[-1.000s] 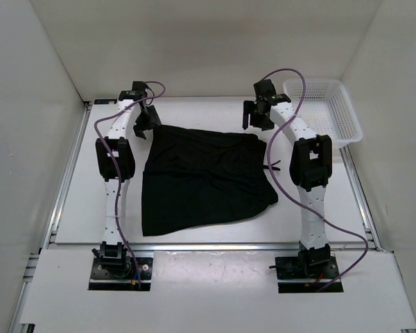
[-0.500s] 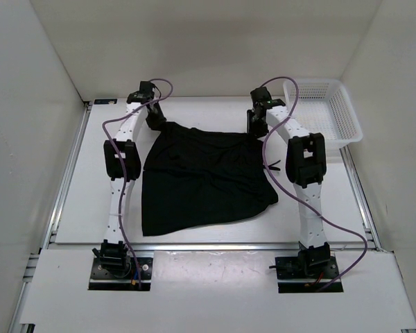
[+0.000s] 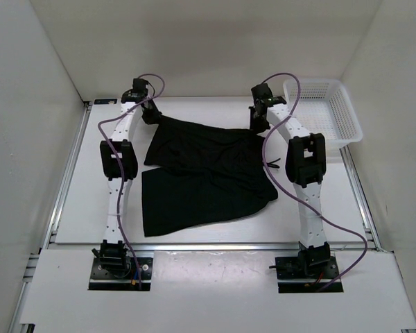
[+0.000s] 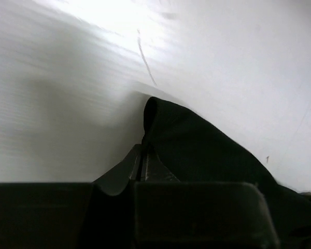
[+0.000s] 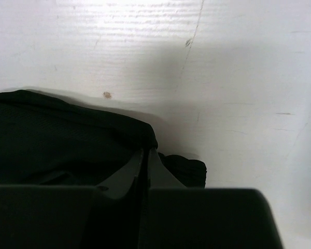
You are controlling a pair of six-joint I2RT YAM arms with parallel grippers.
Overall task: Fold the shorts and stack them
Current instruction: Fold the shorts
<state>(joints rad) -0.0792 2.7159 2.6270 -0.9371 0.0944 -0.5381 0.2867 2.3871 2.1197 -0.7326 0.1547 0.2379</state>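
The black shorts (image 3: 208, 177) lie spread over the middle of the table, with a drawstring end (image 3: 272, 165) sticking out on the right. My left gripper (image 3: 151, 116) is shut on their far left corner, which is raised off the table. In the left wrist view the pinched fabric (image 4: 207, 150) runs out from the closed left gripper (image 4: 144, 149). My right gripper (image 3: 256, 125) is shut on the far right corner. The right wrist view shows the right gripper (image 5: 146, 153) closed with the cloth edge (image 5: 67, 135) bunched at its tips.
A white mesh basket (image 3: 347, 114) stands at the back right corner, just right of the right arm. White walls close in the table on the left, the back and the right. A metal rail (image 3: 66, 173) runs along the left edge.
Both grippers have moved onto the far corners of the shorts and shut on them. The far edge is now pulled taut, its left corner lifted toward the back left.
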